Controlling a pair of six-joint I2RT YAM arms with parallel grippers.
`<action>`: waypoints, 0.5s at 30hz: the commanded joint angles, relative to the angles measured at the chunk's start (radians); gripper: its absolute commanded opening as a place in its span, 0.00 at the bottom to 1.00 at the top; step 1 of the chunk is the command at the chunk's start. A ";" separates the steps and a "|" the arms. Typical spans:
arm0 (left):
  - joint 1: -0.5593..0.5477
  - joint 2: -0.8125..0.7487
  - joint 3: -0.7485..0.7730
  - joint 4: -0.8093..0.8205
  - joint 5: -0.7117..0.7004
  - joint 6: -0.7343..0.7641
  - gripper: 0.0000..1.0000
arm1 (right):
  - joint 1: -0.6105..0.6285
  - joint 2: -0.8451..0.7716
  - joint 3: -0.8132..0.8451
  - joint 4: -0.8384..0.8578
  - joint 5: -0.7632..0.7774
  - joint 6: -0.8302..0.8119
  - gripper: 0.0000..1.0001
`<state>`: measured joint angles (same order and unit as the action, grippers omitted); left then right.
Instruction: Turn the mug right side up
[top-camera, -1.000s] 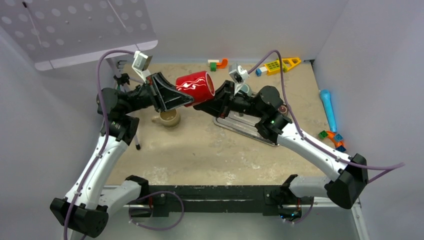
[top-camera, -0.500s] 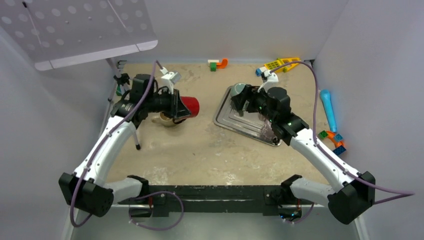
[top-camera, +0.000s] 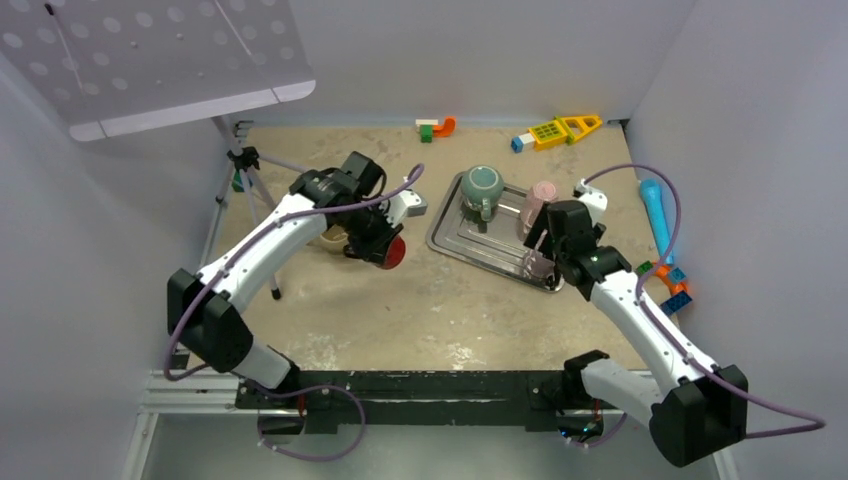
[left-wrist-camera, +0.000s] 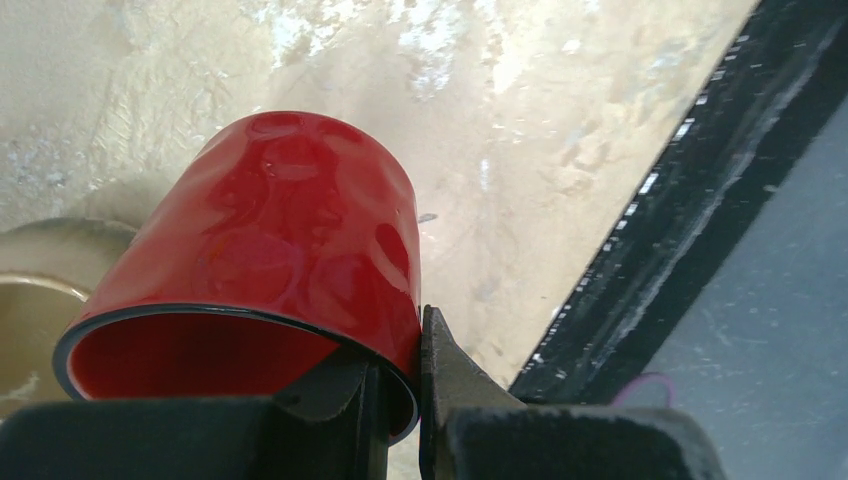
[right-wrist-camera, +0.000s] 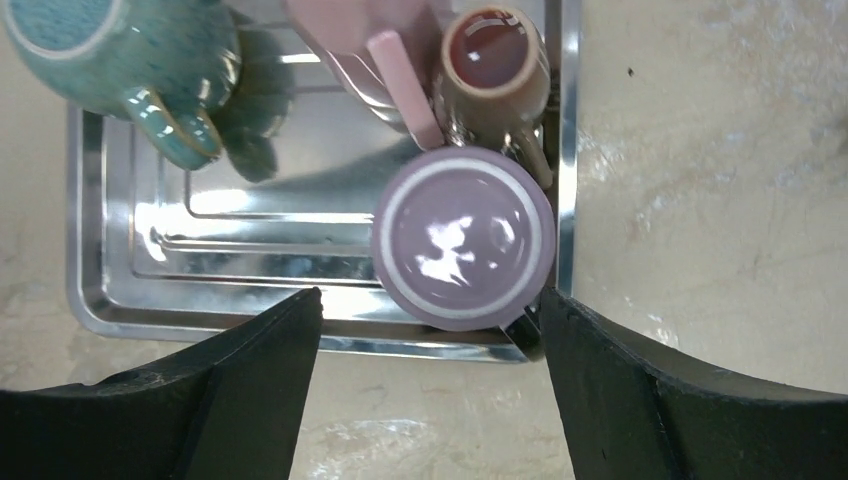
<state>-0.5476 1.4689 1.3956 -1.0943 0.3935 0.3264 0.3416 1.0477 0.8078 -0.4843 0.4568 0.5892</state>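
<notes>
The red mug (top-camera: 394, 253) hangs tilted just over the table, right of a beige mug (top-camera: 333, 238). My left gripper (top-camera: 372, 238) is shut on its rim. In the left wrist view the red mug (left-wrist-camera: 280, 225) opens toward the camera, its base pointing away toward the table. One finger is inside the wall and the other finger (left-wrist-camera: 447, 372) presses outside, so the left gripper (left-wrist-camera: 402, 372) pinches the rim. My right gripper (right-wrist-camera: 430, 305) stands open above the tray's near edge (right-wrist-camera: 130, 290), empty, just short of a purple mug (right-wrist-camera: 463, 235) that sits base up.
The metal tray (top-camera: 462, 248) also holds an upside-down teal mug (top-camera: 482, 186), a pink mug (top-camera: 541, 198) and an upright brown mug (right-wrist-camera: 494, 60). A tripod (top-camera: 248, 178) stands at the left. Toys (top-camera: 556, 129), a blue microphone (top-camera: 656, 216) and blocks (top-camera: 668, 281) line the back and right.
A second ago both grippers held the red mug high. The right gripper let go, opened and drew back over the tray. The left arm swung the mug down beside the beige mug.
</notes>
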 joint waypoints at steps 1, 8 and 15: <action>-0.017 0.114 0.093 0.058 -0.129 0.088 0.00 | -0.027 -0.061 -0.089 0.026 -0.042 0.075 0.83; -0.025 0.264 0.118 0.107 -0.205 0.102 0.00 | -0.082 -0.059 -0.194 0.097 -0.098 0.128 0.81; -0.027 0.401 0.181 0.066 -0.224 0.119 0.04 | -0.099 -0.016 -0.219 0.192 -0.098 0.120 0.82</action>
<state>-0.5671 1.8297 1.4853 -1.0309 0.2073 0.4049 0.2543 1.0031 0.5995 -0.4057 0.3710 0.6991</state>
